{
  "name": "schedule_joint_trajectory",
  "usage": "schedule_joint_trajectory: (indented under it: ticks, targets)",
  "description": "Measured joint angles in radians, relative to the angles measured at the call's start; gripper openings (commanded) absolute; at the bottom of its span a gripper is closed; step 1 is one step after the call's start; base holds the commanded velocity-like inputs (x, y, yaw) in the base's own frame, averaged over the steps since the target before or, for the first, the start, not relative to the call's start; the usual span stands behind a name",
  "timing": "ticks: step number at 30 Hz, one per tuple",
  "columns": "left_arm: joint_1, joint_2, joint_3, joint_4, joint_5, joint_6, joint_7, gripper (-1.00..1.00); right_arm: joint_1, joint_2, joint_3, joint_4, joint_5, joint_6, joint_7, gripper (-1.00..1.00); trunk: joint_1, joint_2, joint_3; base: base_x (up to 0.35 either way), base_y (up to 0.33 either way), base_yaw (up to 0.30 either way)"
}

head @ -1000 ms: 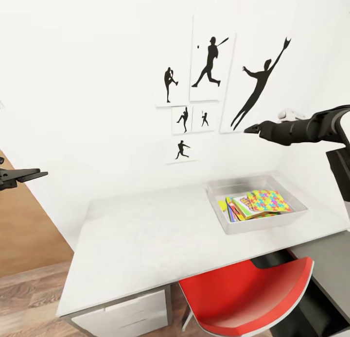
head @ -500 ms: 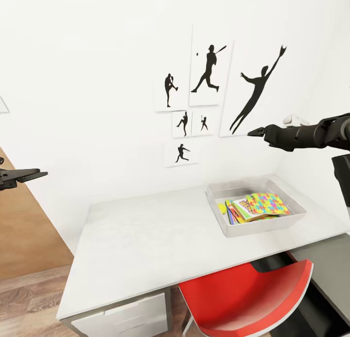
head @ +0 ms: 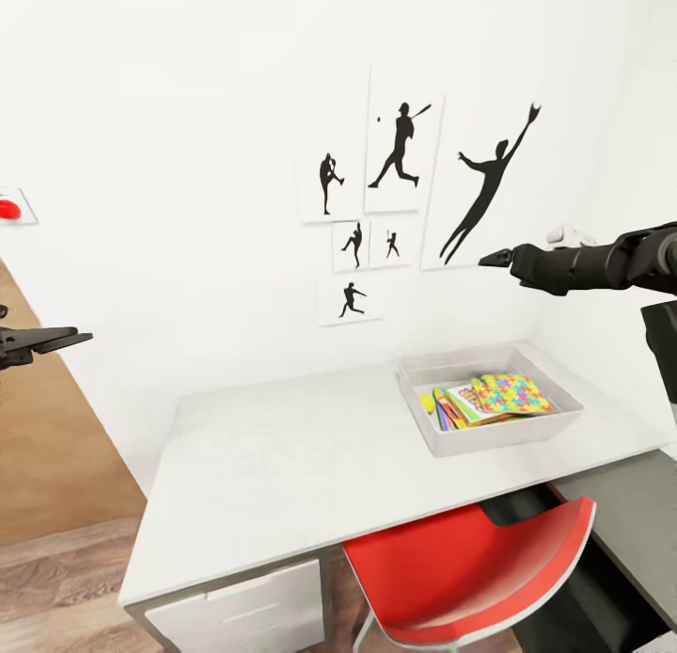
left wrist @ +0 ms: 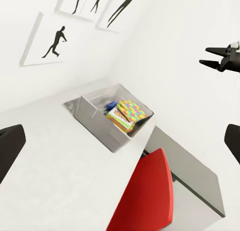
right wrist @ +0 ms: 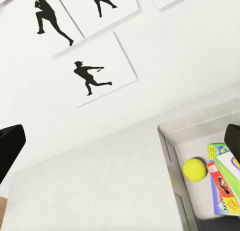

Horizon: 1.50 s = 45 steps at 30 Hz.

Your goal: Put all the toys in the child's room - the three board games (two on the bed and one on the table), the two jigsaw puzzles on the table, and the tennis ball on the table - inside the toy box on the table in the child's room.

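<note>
The grey toy box (head: pixel 508 434) stands at the right end of the white desk (head: pixel 282 465). Inside it lie a colourful jigsaw puzzle (head: pixel 512 392), flat board games (head: pixel 458 404) and the yellow tennis ball (right wrist: pixel 195 169), which rests against the box wall (right wrist: pixel 167 141). My right gripper (head: pixel 487 256) hangs open and empty well above the box, in front of the wall. My left gripper (head: pixel 75 338) is open and empty far to the left, off the desk. The left wrist view shows the box (left wrist: pixel 92 118), the puzzle (left wrist: pixel 131 110) and the right gripper (left wrist: pixel 204 56).
A red chair (head: pixel 470 578) is tucked under the desk's front, with white drawers (head: pixel 244 611) to its left. A grey lower cabinet (head: pixel 630 512) adjoins at the right. Silhouette pictures (head: pixel 404 145) hang on the wall. Wooden floor (head: pixel 56 578) and a brown panel (head: pixel 38 446) lie left.
The whole view has shifted slightly, bringing a red thing on the left wall into sight. Both grippers stay open in about the same place, and the toys in the box have not moved.
</note>
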Motion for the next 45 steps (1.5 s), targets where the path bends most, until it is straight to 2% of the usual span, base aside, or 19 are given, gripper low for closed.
schedule_joint_trajectory:
  ticks: [31, 39, 45]
  targets:
    - [0.000, 0.000, -0.001, 0.002, 0.000, -0.003, 0.000, 1.00, 0.003, 0.004, 0.003, 0.002, 0.010, 0.000, -0.002, 1.00, 0.000, 0.000, 0.051, -0.008, 0.000, 0.001]
    - [0.000, 0.000, 0.000, 0.002, 0.000, -0.003, 0.000, 1.00, 0.003, 0.008, 0.005, 0.006, 0.013, -0.003, -0.002, 1.00, 0.000, 0.000, 0.056, -0.004, 0.002, -0.017]
    - [0.000, 0.000, 0.000, 0.002, 0.000, -0.003, 0.000, 1.00, 0.003, 0.009, 0.006, 0.011, 0.016, -0.005, -0.003, 1.00, 0.000, 0.000, 0.056, -0.045, 0.048, -0.192]
